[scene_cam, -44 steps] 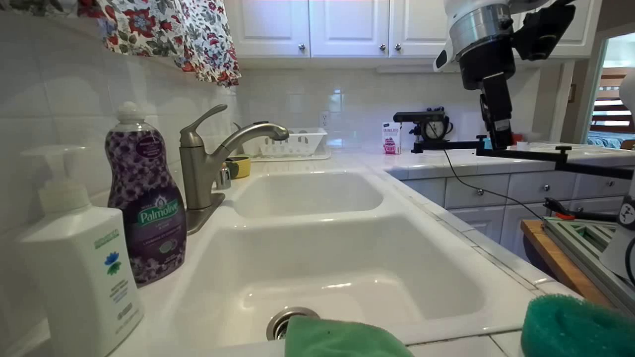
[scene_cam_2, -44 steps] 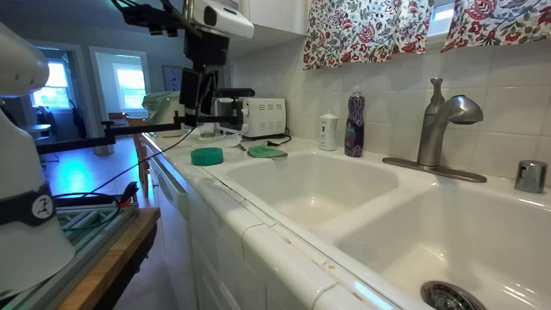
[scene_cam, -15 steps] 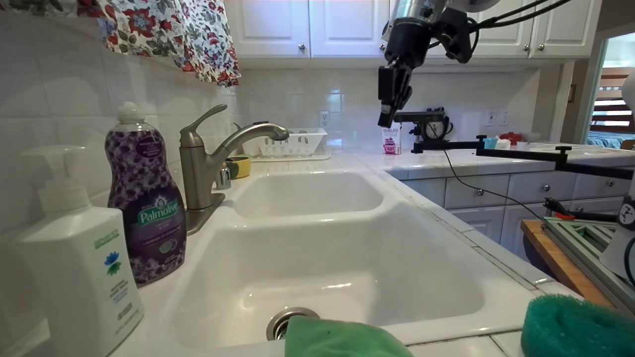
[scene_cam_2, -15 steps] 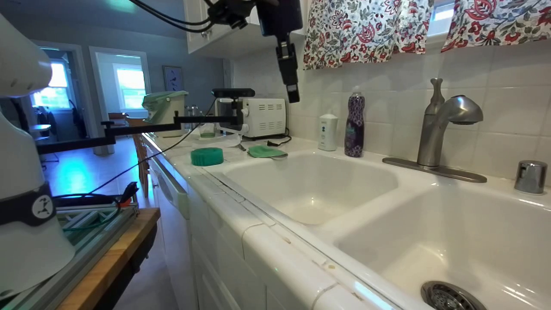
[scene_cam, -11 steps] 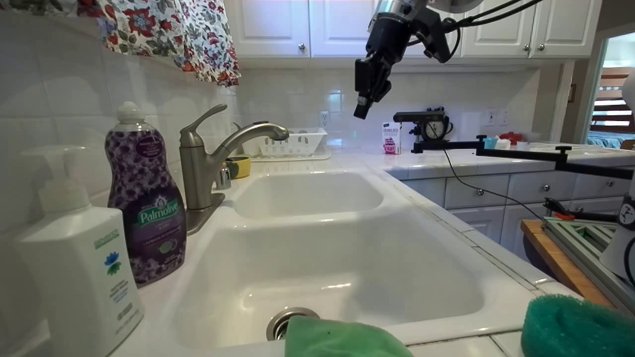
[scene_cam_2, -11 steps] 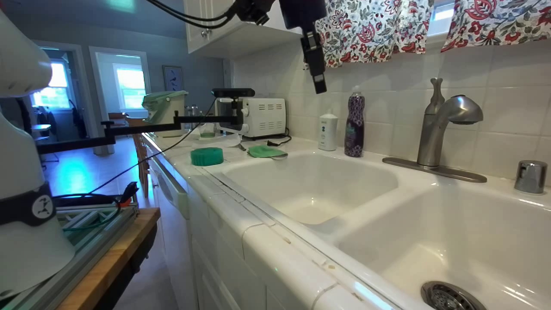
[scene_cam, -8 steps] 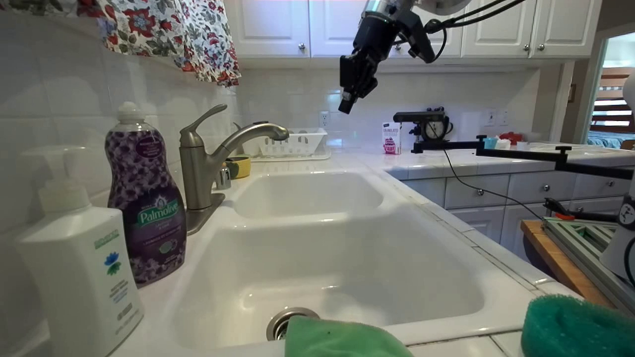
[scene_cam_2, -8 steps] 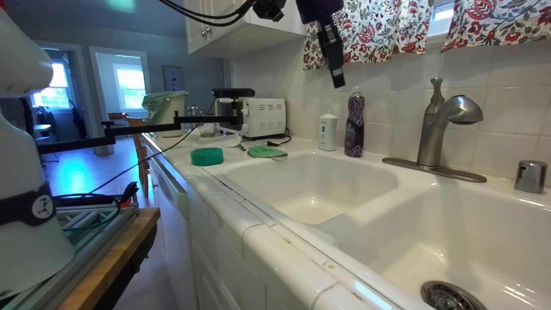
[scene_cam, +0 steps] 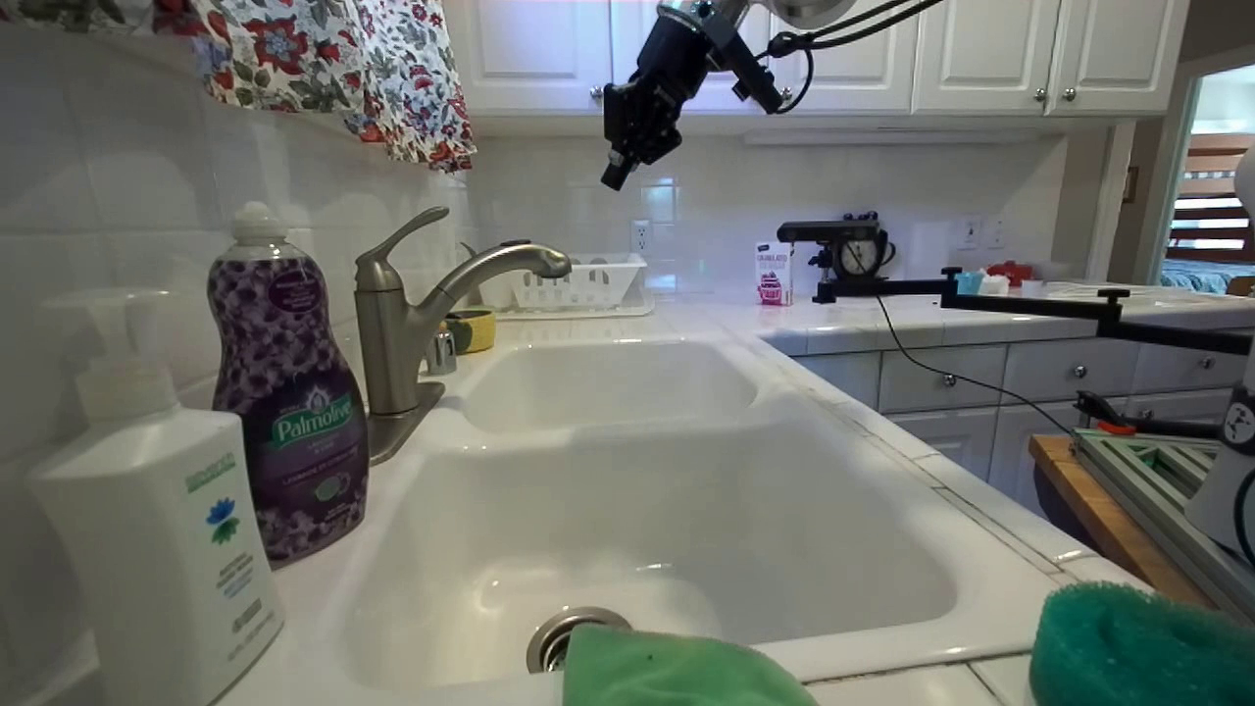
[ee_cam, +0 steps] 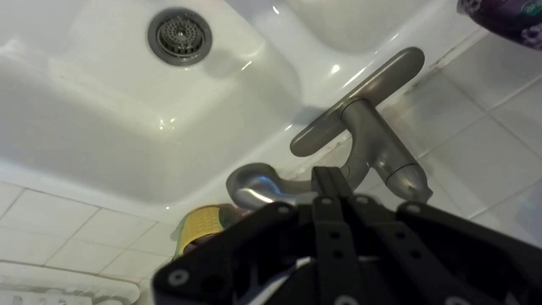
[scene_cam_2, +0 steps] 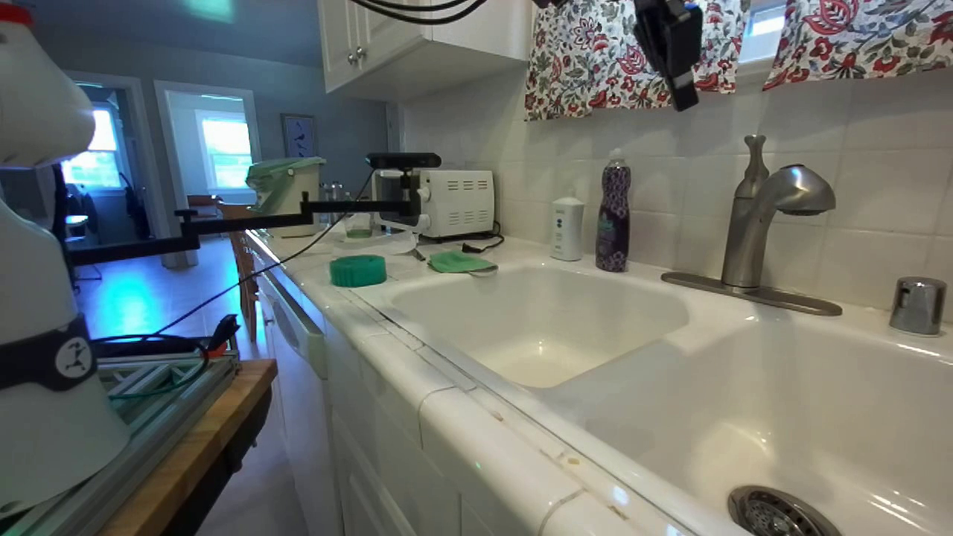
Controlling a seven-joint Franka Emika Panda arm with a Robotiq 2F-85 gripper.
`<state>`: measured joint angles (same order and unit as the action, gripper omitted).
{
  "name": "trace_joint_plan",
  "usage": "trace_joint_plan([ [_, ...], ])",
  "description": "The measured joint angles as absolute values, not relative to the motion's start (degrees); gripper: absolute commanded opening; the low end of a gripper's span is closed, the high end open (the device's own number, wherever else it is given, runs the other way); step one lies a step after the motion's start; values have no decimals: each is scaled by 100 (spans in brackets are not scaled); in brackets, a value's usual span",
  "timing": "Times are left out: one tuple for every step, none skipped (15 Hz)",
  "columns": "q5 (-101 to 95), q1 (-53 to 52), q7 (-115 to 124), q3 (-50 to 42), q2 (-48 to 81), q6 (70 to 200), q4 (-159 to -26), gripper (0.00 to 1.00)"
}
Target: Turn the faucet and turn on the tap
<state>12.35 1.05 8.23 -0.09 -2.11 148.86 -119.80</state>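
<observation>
A brushed grey metal faucet [scene_cam: 390, 338] stands behind the double sink, its arched spout [scene_cam_2: 800, 193] reaching out over the basins. On top of this tap is a slim lever [scene_cam: 412, 226], tilted up and outward in an exterior view. My black gripper [scene_cam: 614, 178] hangs in the air above the sink, higher than the lever and apart from the faucet. From the wrist view, the gripper [ee_cam: 329, 170] is shut with its fingertips together and nothing between them; it covers part of the spout, and the lever is mostly foreshortened toward the camera.
A purple soap bottle [scene_cam: 294, 402] and a white pump dispenser [scene_cam: 167, 529] stand beside the faucet along the tiled wall. Behind it are a yellow sponge [scene_cam: 473, 330] and a white dish rack [scene_cam: 588, 281]. A floral curtain [scene_cam_2: 633, 59] hangs close to the gripper's height.
My gripper has swung from over the counter's right side to above the sink, moving left in one exterior image, right in the opposite one, rising and tilting. The faucet and lever look unmoved.
</observation>
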Motion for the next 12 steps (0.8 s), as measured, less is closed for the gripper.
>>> trace_joint_plan([
  [1172,109,879,-33,-90,14887,-11780,0],
  [1140,111,914,-56,31,14887,-11580,0],
  [1127,117,927,-74,152,14886,-11385,0],
  [1103,124,932,-90,278,14884,-11188,0],
  [1089,131,936,-107,408,14872,-10996,0],
  [1088,137,936,-122,541,14858,-10812,0],
  [1088,148,936,-129,675,14835,-10636,0],
  [1088,159,936,-135,809,14804,-10469,0],
  [1088,167,936,-144,944,14763,-10305,0],
  [1088,175,936,-154,1078,14735,-10147,0],
  [1088,179,941,-174,1213,14711,-9992,0],
  [1088,181,947,-205,1353,14680,-9831,0],
])
